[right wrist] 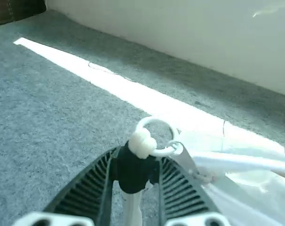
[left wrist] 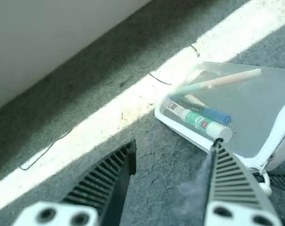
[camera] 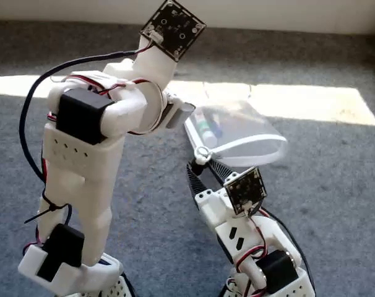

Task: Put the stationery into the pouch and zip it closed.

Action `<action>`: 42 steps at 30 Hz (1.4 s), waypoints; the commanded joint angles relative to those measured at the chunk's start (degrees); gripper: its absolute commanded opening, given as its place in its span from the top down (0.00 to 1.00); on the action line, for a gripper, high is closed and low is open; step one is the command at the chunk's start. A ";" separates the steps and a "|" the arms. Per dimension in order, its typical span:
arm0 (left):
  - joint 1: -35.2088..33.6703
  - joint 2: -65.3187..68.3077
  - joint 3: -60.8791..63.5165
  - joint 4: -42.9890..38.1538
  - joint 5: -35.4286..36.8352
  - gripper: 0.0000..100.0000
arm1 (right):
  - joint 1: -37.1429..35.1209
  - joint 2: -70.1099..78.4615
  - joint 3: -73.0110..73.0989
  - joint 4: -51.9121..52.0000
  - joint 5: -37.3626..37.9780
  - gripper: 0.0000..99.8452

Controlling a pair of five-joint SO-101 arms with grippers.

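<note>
My pouch lies on the carpet just right of centre in the high view, clear mesh with a white zipper edge. Through it show a white tube with a green label, a blue pen and a cream stick. The zip pull, a white knot and ring, is pinched in my right gripper.

Indoor room, grey carpet, pale wall

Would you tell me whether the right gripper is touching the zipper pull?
Touching. The right wrist view shows the right gripper pinching the zipper pull.
</note>
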 commanded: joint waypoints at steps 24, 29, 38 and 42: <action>4.09 -6.29 14.55 -0.09 -3.08 0.75 | 17.54 -0.84 -12.88 6.46 -0.62 1.00; 7.78 -15.69 26.07 -3.96 -3.16 0.75 | 17.54 -0.84 -12.88 6.46 -0.62 1.00; 10.95 -32.13 56.48 -27.34 -3.34 0.75 | 17.54 -0.92 -12.88 6.46 -4.48 1.00; 11.21 -37.76 68.70 -37.89 -5.89 0.73 | 17.54 -0.92 -12.88 6.46 -4.75 1.00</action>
